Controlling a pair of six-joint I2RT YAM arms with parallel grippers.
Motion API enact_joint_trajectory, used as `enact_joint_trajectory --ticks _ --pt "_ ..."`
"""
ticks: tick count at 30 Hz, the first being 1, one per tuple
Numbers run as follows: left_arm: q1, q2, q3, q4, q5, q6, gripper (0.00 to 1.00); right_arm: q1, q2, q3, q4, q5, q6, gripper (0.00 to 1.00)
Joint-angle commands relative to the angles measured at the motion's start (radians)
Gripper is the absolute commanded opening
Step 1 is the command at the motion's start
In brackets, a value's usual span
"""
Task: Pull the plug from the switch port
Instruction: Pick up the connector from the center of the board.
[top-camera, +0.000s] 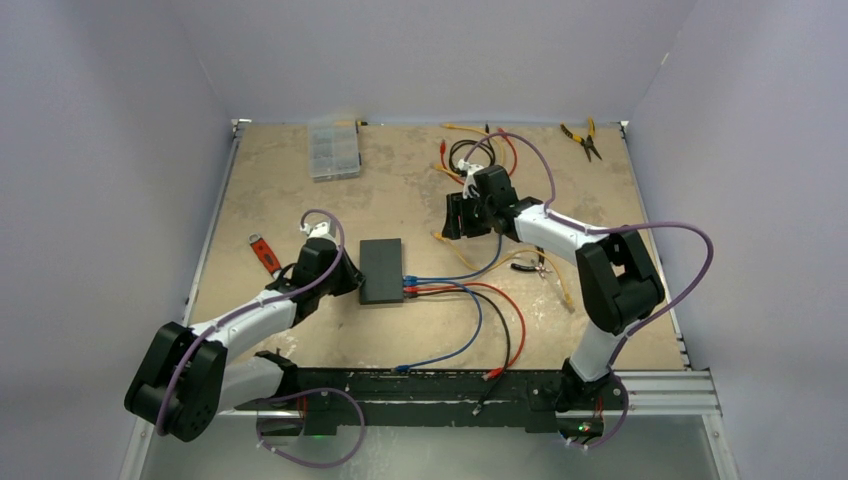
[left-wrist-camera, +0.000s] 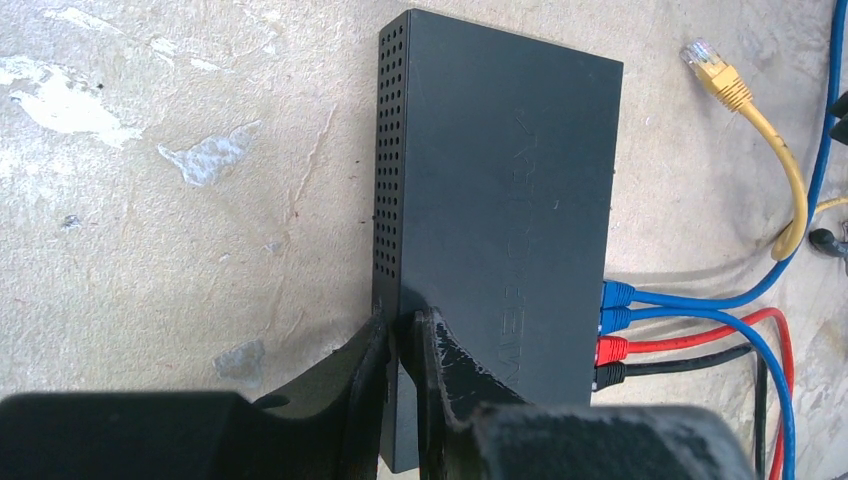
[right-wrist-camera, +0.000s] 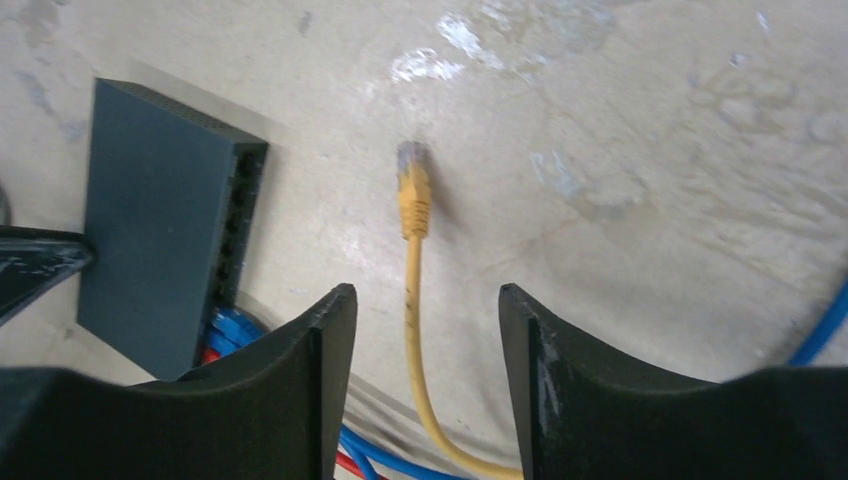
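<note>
Left jaws clenched on matte-black switch (left-wrist-camera: 500, 200) edge; right jaws released above loose yellow plug (right-wrist-camera: 413, 190); four plugs (left-wrist-camera: 612, 350) seated.

My left arm (top-camera: 245, 325) and right arm (top-camera: 560, 232) are white shells between black joint housings, with a purple cable (top-camera: 700, 233) looping back from behind each pincer. The left pincer (left-wrist-camera: 400, 325) and right pincer (right-wrist-camera: 427, 295) carry scuffed matte-black fingers (right-wrist-camera: 300, 380) with blunt tips.

4 plugs (left-wrist-camera: 613, 350) sit in the switch's (top-camera: 381, 270) right edge, 1 loose plug (right-wrist-camera: 413, 190) lying farther right.
</note>
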Motion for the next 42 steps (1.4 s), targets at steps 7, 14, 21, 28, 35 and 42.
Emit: enact_joint_trajectory --ticks 7,14,21,28,35,42 --pt "0.000 0.040 -0.031 -0.064 0.008 0.037 0.15 0.054 -0.075 -0.060 -0.124 0.115 -0.058 0.46" --pt "0.000 0.046 -0.030 -0.063 0.010 0.038 0.15 0.069 -0.051 -0.054 -0.125 0.134 -0.055 0.28" --pt "0.000 0.050 -0.031 -0.060 0.010 0.039 0.15 0.073 -0.059 -0.037 -0.125 0.139 -0.058 0.00" --pt "0.000 0.048 -0.033 -0.059 0.010 0.038 0.15 0.073 -0.100 0.004 -0.104 0.092 -0.047 0.00" --pt "0.000 0.054 -0.030 -0.057 0.010 0.042 0.15 0.073 -0.153 0.046 -0.097 -0.004 -0.017 0.00" --pt "0.000 0.052 -0.033 -0.055 0.010 0.042 0.16 0.071 -0.201 0.096 -0.073 -0.045 0.016 0.00"
